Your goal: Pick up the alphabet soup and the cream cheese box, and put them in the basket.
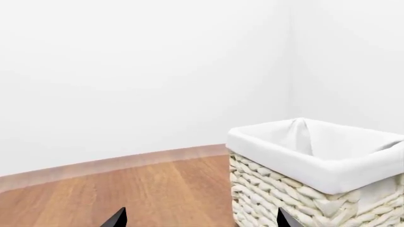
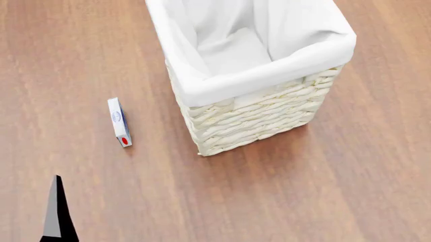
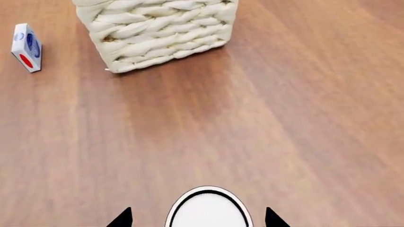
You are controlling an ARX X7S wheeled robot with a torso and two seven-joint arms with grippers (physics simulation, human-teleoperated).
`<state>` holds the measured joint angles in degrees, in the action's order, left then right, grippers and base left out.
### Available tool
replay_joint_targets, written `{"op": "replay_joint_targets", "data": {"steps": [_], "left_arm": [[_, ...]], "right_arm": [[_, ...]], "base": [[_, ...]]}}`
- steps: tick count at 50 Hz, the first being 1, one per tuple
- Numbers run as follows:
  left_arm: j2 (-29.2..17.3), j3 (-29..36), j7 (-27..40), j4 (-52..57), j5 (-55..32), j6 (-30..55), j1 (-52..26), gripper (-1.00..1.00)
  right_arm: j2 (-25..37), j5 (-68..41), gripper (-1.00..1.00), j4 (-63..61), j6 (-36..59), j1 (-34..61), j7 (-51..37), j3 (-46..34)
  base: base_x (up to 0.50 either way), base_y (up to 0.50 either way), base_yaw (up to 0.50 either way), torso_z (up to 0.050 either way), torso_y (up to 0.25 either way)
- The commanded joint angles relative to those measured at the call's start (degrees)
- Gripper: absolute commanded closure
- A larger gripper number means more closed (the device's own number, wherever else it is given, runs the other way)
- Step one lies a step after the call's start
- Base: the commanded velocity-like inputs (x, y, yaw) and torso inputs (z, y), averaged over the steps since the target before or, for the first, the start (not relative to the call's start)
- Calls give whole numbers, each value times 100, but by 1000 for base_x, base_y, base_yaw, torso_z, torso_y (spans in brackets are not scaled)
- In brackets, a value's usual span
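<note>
Fingertips of the right gripper (image 3: 198,218) were seen nearest in the right wrist view, two dark points set apart on either side of a round white-topped can rimmed in black, taken to be the alphabet soup (image 3: 209,210); whether the can was actually pinched could not be told, since only its top and the tips were shown. Beyond it a bare stretch of brown wooden surface (image 3: 252,118) was shown, and farther on the woven base of the basket (image 3: 158,30), with the cream cheese box (image 3: 26,47) standing apart from it, its red oval end turned toward the camera. In the head view a single dark finger (image 2: 57,212) of the left gripper was seen at the near left edge. Farther along, the cream cheese box (image 2: 119,122) was found lying on the surface well apart from that finger and near the basket's left side, not touching it. The basket (image 2: 256,118) stood upright beyond, its white cloth liner (image 2: 263,75) folded over the rim, and nothing could be made out inside. In the left wrist view the left gripper (image 1: 200,220) was shown spread, nothing held between its tips, with the basket (image 1: 296,198) just ahead and a white wall (image 1: 139,71) behind.
</note>
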<state>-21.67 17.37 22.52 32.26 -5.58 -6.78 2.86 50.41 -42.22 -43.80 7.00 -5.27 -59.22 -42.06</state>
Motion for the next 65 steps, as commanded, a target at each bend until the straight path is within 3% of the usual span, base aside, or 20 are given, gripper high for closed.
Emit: {"op": "replay_joint_targets", "data": {"steps": [1,65], "left_arm": [[-13,10,23,16,-2,18,-12,-100],[-105,13,177,38,25,13,13,-100]], "right_arm": [[-56,-117,-100,136,-31,85,108,31],[-597,-233,-100,1643,-98,352,925,-119]], "base": [[0,0,0,0,0],[0,0,0,0,0]]}}
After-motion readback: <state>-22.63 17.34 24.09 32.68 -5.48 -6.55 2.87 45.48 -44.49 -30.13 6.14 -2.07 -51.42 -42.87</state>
